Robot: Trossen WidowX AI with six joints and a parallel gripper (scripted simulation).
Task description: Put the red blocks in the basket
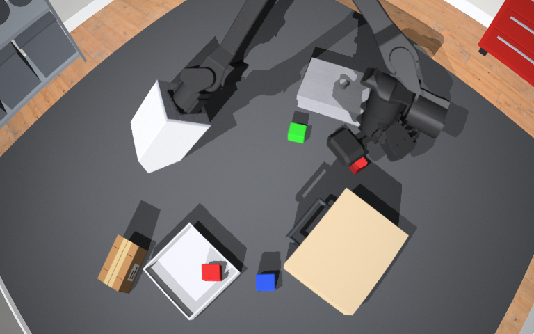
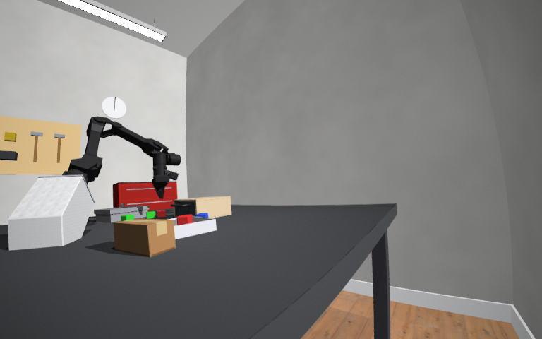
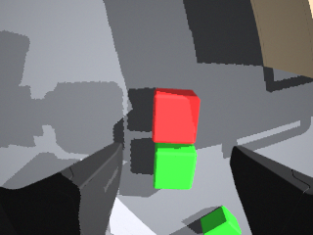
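Loose red block (image 1: 358, 164) (image 2: 161, 213) (image 3: 176, 117): on the counter (image 1: 244, 169) (image 2: 279, 239), near the drawer unit (image 1: 346, 252) (image 2: 214, 205) (image 3: 284, 39). Looks rigid, probably light; smooth faces might slip if I pinch only an edge.

My end effector (image 1: 368, 147) (image 2: 161, 196) (image 3: 178, 154) hangs above, fingers parted, nothing held. Best hold: the two side faces facing my fingers, low and square, moderate squeeze.

Trouble: a green block (image 2: 151, 214) (image 3: 175, 167) sits against the red one, or nearly so; contact uncertain. It lies along the row, so the side faces I want are free. My fingers straddle the row around the join; I judge I need to shift towards the red, or I may clamp both.

Second green block (image 1: 297, 132) (image 2: 127, 217) (image 3: 222, 222) apart, towards the lidded grey box (image 1: 318, 82) (image 2: 109, 215). Drawer handle (image 1: 304, 218) (image 2: 183, 205) juts out near my working side; keep wrist clear.

White tray, which I take for the basket (image 1: 167, 245) (image 2: 195, 229), stands upright, one red block (image 1: 211, 272) (image 2: 184, 219) inside. Blue block (image 1: 265, 282) (image 2: 202, 215) just beside it; carry high past that. Drawer and box contents unseen; worth checking.
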